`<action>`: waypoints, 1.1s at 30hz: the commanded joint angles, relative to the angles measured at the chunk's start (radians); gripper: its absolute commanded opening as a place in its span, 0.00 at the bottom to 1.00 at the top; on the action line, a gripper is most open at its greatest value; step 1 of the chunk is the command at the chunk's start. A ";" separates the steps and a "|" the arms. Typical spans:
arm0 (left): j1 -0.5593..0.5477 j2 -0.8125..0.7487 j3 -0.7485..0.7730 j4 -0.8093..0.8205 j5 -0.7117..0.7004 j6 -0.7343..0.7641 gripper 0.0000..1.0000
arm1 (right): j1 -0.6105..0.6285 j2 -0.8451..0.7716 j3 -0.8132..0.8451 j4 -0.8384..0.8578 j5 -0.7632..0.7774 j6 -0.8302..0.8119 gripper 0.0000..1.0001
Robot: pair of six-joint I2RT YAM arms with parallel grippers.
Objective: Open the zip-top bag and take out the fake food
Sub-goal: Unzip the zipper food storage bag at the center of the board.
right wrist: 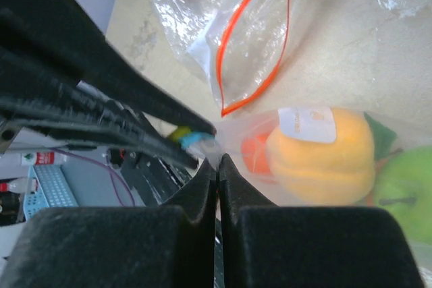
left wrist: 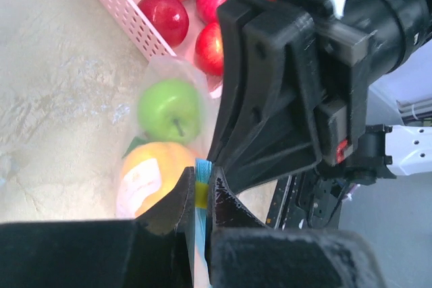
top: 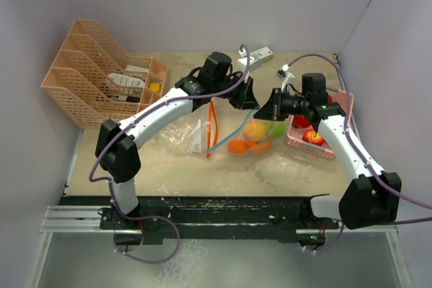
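Observation:
The zip-top bag (top: 253, 141) lies mid-table, clear plastic with a blue zip strip (left wrist: 200, 173). Inside it are fake food pieces: an orange (left wrist: 148, 177), also in the right wrist view (right wrist: 320, 150), and a green apple (left wrist: 169, 109). My left gripper (left wrist: 201, 185) is shut on the blue strip at its yellow slider. My right gripper (right wrist: 217, 161) is shut on the bag's clear edge, right beside the left one. In the top view both grippers, left (top: 251, 102) and right (top: 266, 112), meet above the bag's far end. Red apples (top: 312, 136) sit in the pink basket.
The pink basket (top: 310, 150) stands just right of the bag, its wall (left wrist: 128, 11) close by. An empty clear bag with an orange-red zip (top: 210, 129) lies to the left. A peach file organizer (top: 88, 72) stands back left, a white box (top: 256, 55) at the back.

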 commanded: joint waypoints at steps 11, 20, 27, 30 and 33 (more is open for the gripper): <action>0.093 -0.189 -0.176 0.032 -0.011 -0.001 0.00 | -0.057 0.003 0.080 0.221 -0.098 0.175 0.00; 0.099 -0.174 -0.170 0.110 0.027 -0.050 0.00 | -0.054 0.007 0.072 0.206 -0.170 0.084 0.00; 0.099 -0.100 -0.106 0.149 0.127 -0.095 0.00 | -0.052 -0.004 0.050 0.222 -0.192 0.048 0.41; 0.098 -0.092 -0.105 0.171 0.147 -0.114 0.00 | -0.044 0.009 0.048 0.242 -0.222 0.044 0.42; 0.098 -0.088 -0.098 0.179 0.159 -0.119 0.00 | -0.040 0.020 0.046 0.247 -0.226 0.020 0.46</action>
